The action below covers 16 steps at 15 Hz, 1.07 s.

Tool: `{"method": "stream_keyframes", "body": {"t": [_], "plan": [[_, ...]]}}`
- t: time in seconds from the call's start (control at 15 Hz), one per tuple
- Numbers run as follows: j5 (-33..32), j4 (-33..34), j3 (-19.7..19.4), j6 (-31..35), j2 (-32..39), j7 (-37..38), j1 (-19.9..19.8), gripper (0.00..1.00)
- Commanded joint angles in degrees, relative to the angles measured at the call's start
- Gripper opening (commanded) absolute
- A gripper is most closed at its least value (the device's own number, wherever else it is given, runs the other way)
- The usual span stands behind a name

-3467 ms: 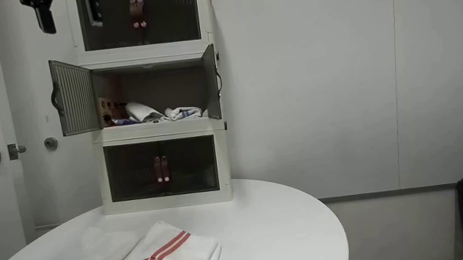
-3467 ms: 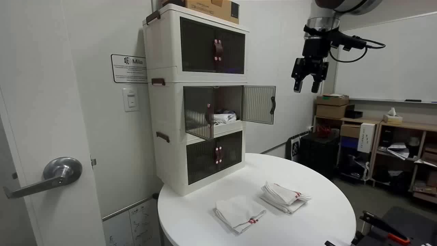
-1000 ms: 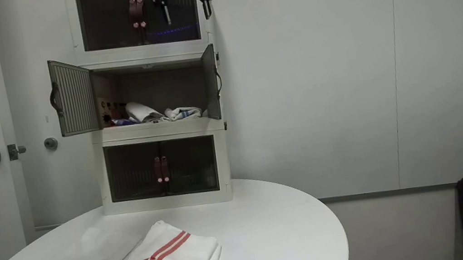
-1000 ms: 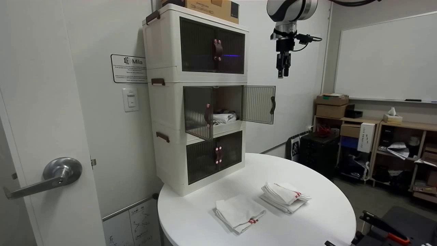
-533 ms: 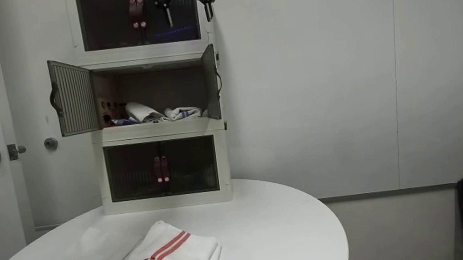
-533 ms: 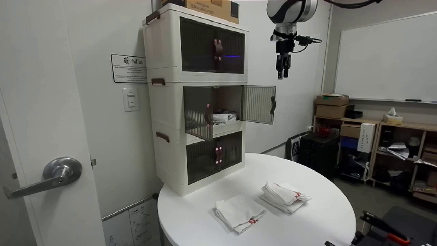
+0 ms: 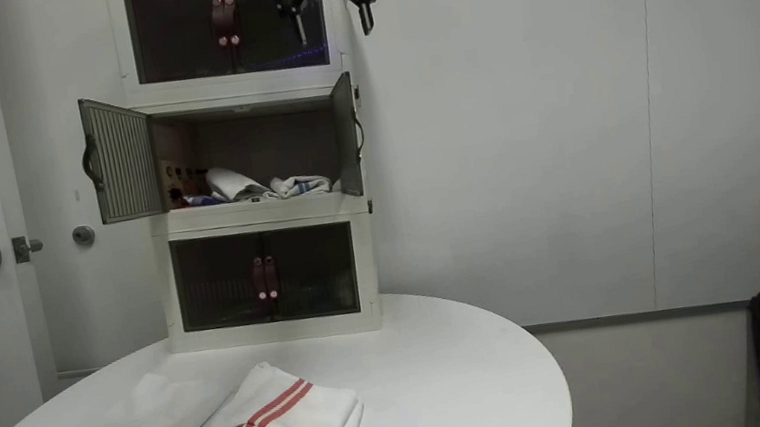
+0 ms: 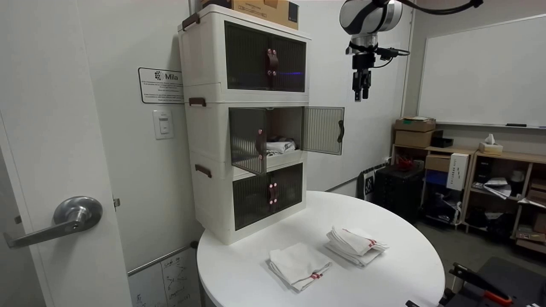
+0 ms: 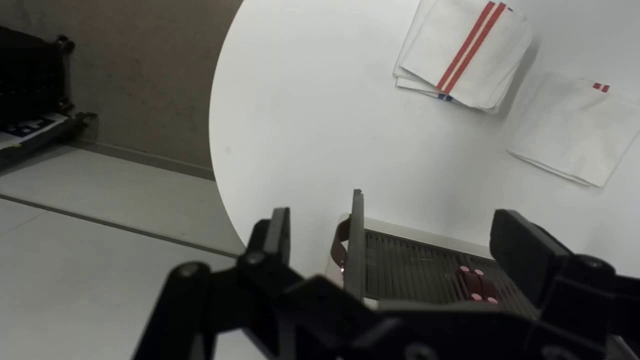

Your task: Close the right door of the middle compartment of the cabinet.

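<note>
The white cabinet [image 7: 259,213] has three stacked compartments. The middle one's right door [image 7: 347,135] stands swung wide open in both exterior views [image 8: 323,130], with a dark curved handle [image 8: 341,131] on its outer face. The left door [image 7: 125,161] is also open. My gripper [image 7: 334,28] [image 8: 361,96] is open and empty, pointing down, above the right door and, in an exterior view, out in front of the cabinet. In the wrist view the right door [image 9: 355,245] appears edge-on between the spread fingers, below them and not touching.
Folded cloths [image 7: 232,183] lie inside the middle compartment. The upper doors [image 8: 266,57] and lower doors [image 8: 268,196] are shut. Two stacks of folded towels [image 7: 287,423] [image 8: 300,266] lie on the round white table [image 7: 465,381]. A wall [image 7: 504,135] stands behind the cabinet.
My gripper has swung across from the left to above the right door and turned. In the last half second it has shifted slightly right and down. The doors have not moved.
</note>
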Motion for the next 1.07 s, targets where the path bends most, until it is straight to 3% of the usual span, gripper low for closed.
{"method": "stream_keyframes", "body": {"t": [0.0,0.27,1.0], "plan": [[-0.3,1.7,0.0,2.7,1.9,-2.6,-1.4,1.0],[1.8,1.1,0.9,8.0,4.7,-2.9,-1.8,1.0],[5.8,-4.3,6.8,19.7,6.6,-15.5,-2.0,1.0]]}}
